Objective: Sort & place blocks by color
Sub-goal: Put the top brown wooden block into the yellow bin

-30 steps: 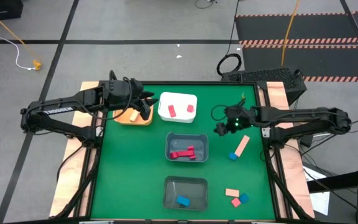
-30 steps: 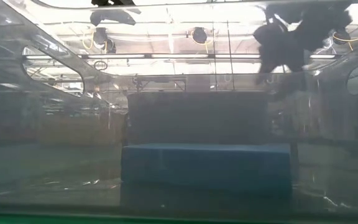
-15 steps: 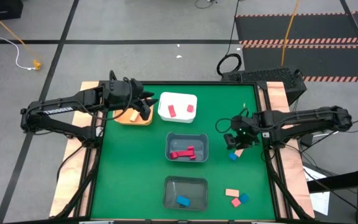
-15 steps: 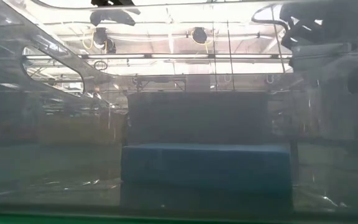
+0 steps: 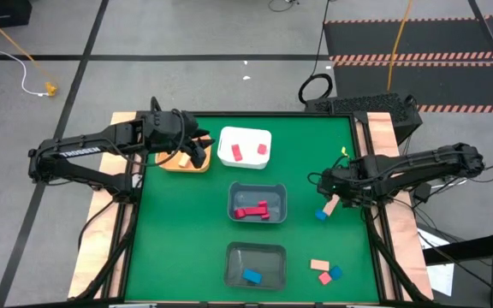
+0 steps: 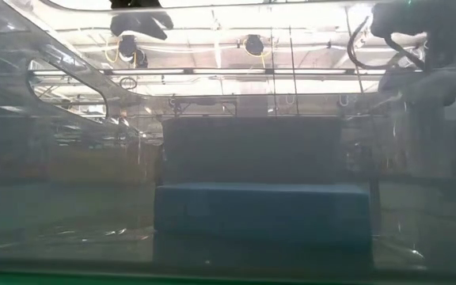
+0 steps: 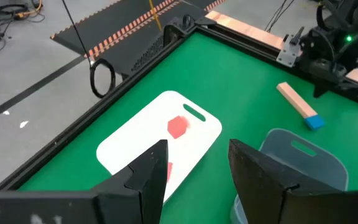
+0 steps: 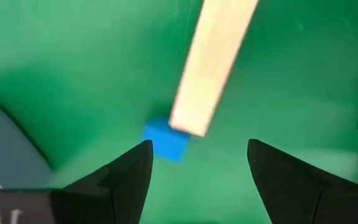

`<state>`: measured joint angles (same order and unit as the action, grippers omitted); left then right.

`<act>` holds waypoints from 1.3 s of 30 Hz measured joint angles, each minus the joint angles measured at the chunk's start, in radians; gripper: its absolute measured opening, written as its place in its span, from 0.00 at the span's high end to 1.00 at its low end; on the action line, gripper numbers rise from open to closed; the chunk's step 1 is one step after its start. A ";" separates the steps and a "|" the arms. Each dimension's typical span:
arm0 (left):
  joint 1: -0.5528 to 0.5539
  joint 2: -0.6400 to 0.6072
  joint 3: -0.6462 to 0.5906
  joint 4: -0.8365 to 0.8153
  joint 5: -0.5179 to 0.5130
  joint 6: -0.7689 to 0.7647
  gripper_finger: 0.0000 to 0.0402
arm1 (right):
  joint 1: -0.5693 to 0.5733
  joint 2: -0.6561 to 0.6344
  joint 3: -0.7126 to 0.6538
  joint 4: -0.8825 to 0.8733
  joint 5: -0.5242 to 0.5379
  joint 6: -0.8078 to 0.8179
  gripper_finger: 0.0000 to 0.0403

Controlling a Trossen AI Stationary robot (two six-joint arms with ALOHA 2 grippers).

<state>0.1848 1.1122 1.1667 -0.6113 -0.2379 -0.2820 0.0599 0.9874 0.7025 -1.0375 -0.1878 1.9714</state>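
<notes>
Change: right gripper (image 5: 332,198) had swung from mid-mat down over the long tan wooden bar (image 8: 213,62) and small blue wooden cube (image 8: 165,139) touching its end | Right: fingers spread, empty | Left gripper (image 5: 197,145): unmoved above orange bin (image 5: 178,164), half open, empty | Meaning: pick looked imminent.

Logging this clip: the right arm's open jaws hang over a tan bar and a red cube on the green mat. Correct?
Not quite. The cube touching the tan bar is blue, not red, as the right wrist view shows. The right gripper does hang over them with jaws open, above the green mat.
</notes>
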 joint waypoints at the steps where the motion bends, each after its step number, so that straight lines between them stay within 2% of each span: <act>1: 0.000 0.000 0.000 0.000 0.000 0.007 0.58 | 0.003 0.000 -0.001 0.002 0.026 0.028 0.38; 4: 0.005 0.000 0.000 0.003 0.000 0.044 0.58 | 0.005 0.004 -0.023 0.022 0.078 0.085 0.38; 7: 0.021 0.000 0.000 0.010 0.000 0.048 0.58 | 0.010 0.010 -0.067 0.055 0.082 0.124 0.38; 17: 0.106 0.000 0.000 0.012 0.000 0.066 0.58 | 0.021 0.021 -0.262 0.348 0.078 0.226 0.38; 26: 0.186 0.000 0.000 0.022 0.000 0.235 0.58 | 0.020 0.019 -0.303 0.382 0.080 0.288 0.39; 30: 0.221 0.000 0.000 0.024 0.000 0.285 0.58 | 0.021 0.020 -0.303 0.368 0.079 0.289 0.46; 37: 0.265 0.000 0.000 0.024 0.000 0.381 0.58 | 0.021 0.022 -0.304 0.352 0.079 0.282 0.70; 39: 0.274 0.000 0.000 0.024 0.000 0.401 0.58 | 0.021 0.022 -0.304 0.354 0.079 0.259 0.72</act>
<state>0.4590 1.1126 1.1666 -0.5869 -0.2381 0.1193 0.0807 1.0096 0.3981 -0.6832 -0.1093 2.2309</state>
